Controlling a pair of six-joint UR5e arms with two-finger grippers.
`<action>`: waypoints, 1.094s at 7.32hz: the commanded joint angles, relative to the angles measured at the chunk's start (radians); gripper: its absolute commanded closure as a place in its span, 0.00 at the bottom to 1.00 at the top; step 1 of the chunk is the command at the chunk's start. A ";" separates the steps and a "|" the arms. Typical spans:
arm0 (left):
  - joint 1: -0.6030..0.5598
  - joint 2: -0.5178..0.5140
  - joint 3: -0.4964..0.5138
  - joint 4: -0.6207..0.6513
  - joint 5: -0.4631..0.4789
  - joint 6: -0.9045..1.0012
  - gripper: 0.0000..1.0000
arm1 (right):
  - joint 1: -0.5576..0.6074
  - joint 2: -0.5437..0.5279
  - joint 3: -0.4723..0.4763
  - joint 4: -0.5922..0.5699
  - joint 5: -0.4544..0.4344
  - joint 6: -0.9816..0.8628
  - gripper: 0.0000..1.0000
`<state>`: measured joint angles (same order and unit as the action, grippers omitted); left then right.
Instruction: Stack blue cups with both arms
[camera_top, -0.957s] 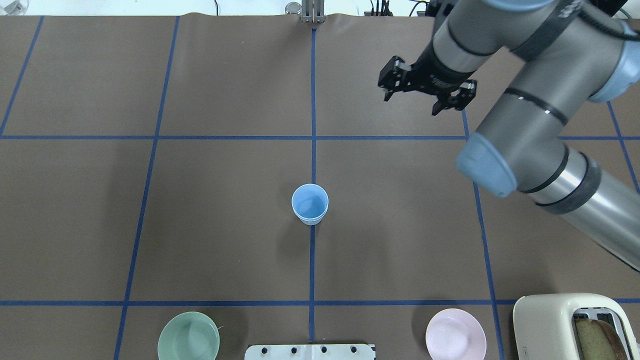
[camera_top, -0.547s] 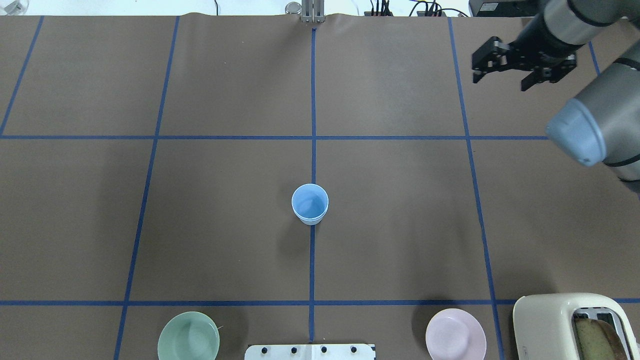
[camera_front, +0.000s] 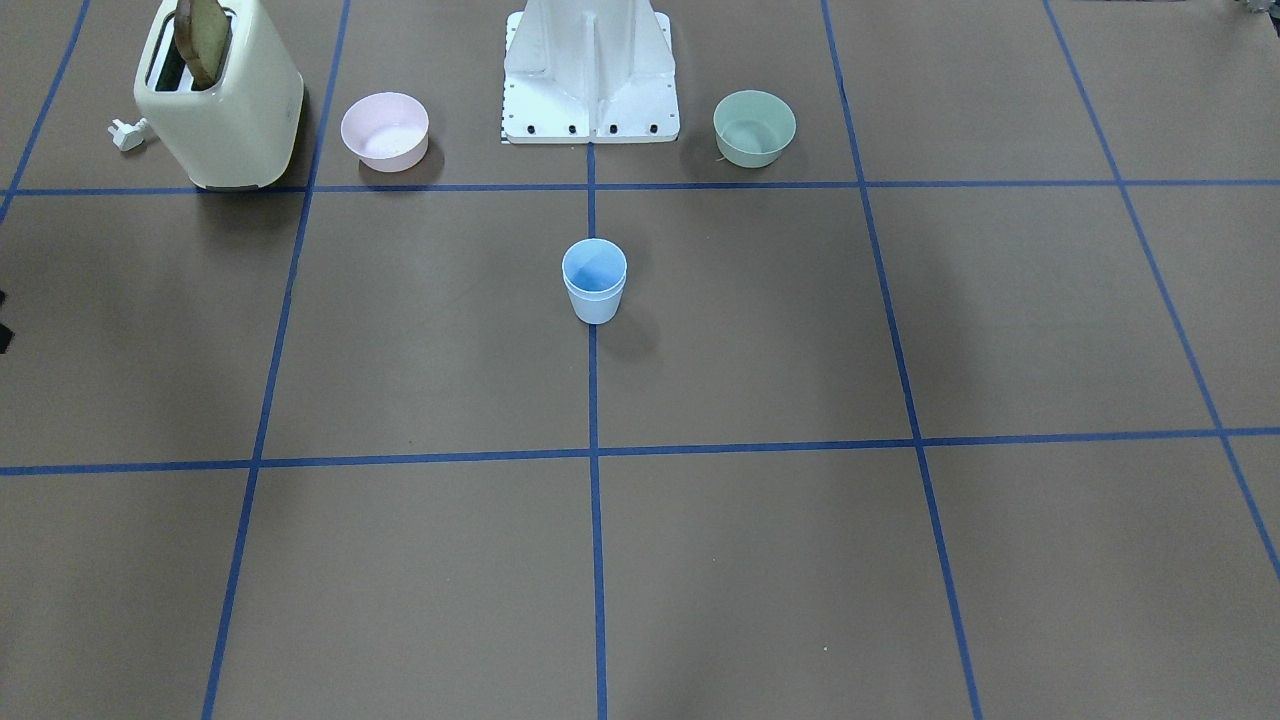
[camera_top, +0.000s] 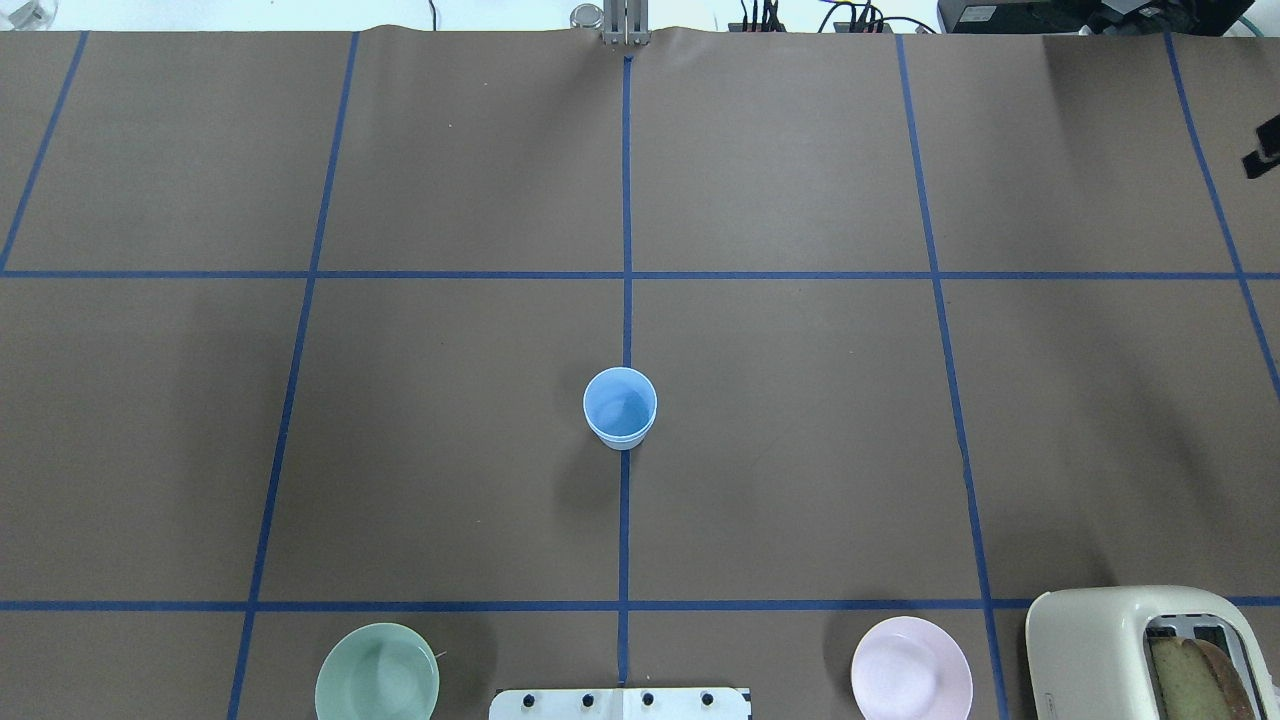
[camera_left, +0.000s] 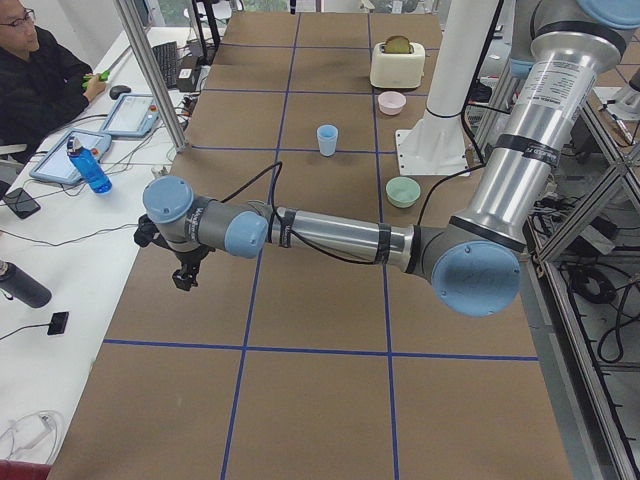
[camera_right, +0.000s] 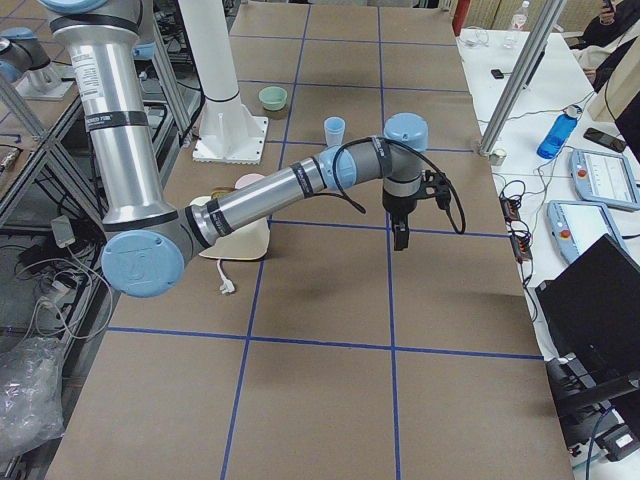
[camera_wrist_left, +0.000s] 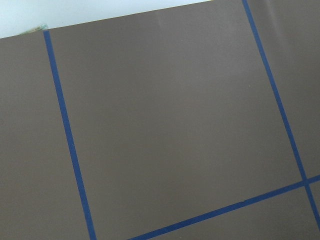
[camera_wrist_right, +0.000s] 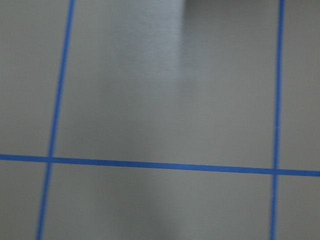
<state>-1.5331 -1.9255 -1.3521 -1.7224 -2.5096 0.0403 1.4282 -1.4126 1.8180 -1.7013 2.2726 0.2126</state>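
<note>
Blue cups (camera_front: 595, 282) nested upright (mouths up); left gripper (camera_left: 184, 278), right gripper (camera_right: 401, 238): open and empty.

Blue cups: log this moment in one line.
cups: nested, upright | left gripper: away from cups, open | right gripper: away from cups, open | stack: looks done

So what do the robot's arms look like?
The left arm and right arm are shiny grey metal tubes with round light-blue joint caps and thin black bands. Dark cables loop along them to the left gripper and right gripper, both small and black.
</note>
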 joint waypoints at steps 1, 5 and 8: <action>-0.008 0.017 0.001 0.000 0.000 0.032 0.02 | 0.105 -0.042 -0.083 0.002 0.001 -0.191 0.00; -0.010 0.023 0.014 0.000 0.000 0.061 0.02 | 0.118 -0.033 -0.306 0.205 -0.004 -0.199 0.00; -0.009 0.051 0.016 -0.002 0.000 0.061 0.02 | 0.130 0.017 -0.350 0.216 -0.002 -0.180 0.00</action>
<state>-1.5423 -1.8898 -1.3375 -1.7227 -2.5096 0.1003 1.5557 -1.4097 1.4790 -1.4915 2.2701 0.0253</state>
